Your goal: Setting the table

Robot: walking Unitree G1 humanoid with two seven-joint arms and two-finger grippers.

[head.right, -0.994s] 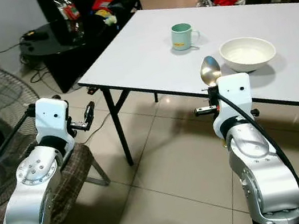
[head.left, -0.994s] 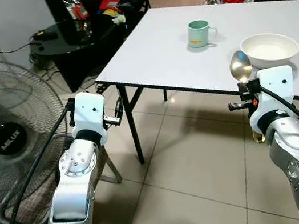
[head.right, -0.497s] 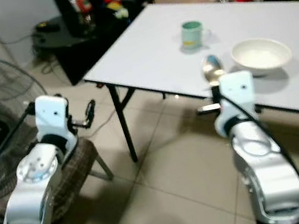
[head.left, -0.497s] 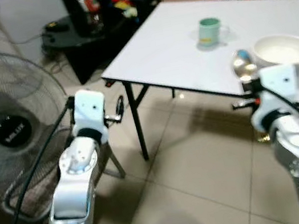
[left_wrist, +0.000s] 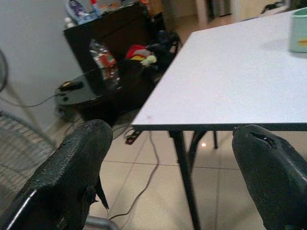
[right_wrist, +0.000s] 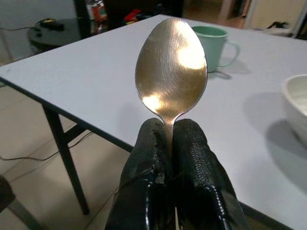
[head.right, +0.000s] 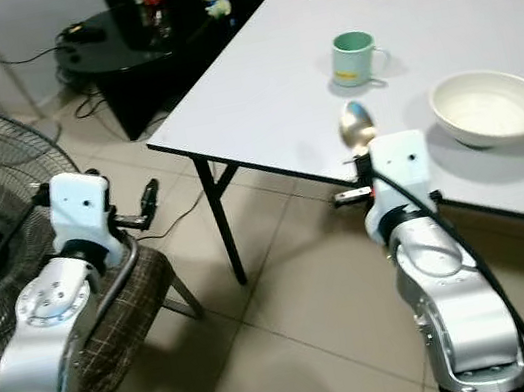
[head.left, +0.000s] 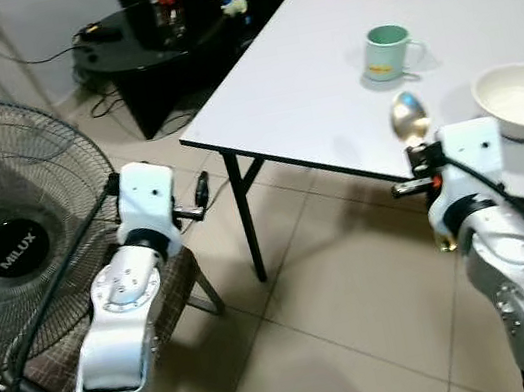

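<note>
Your right gripper (right_wrist: pixel 168 143) has its two fingers pinched tight on the neck of the spoon (right_wrist: pixel 171 72), just below the bowl of it. The spoon stands upright — its long axis runs up and down, across the fingers, bowl end up, hollow face turned back toward the wrist camera. From the head views the spoon (head.right: pixel 355 126) sits at the near edge of the table (head.right: pixel 263 84), its bowl showing against the white top while the gripper itself hangs just off the edge, above the tiled floor (head.right: pixel 298 342).

On the table, the green mug (head.right: pixel 356 55) stands upright beyond the spoon, handle to your right. The white bowl (head.right: pixel 490 105) sits to the right of the mug and nearer you, well apart from it. The spoon touches neither.

Your left gripper (left_wrist: pixel 177 187) is spread wide with nothing between its fingers (left_wrist: pixel 72 172) — it points toward the table's left corner and leg. In the head view that left gripper (head.left: pixel 198 189) is held out over the floor, short of the table, with a checked chair seat below the arm.

A big standing fan (head.left: pixel 12 245) is close on your left. Behind the table's far-left corner is a dark, cluttered side table (head.left: pixel 149 43).
</note>
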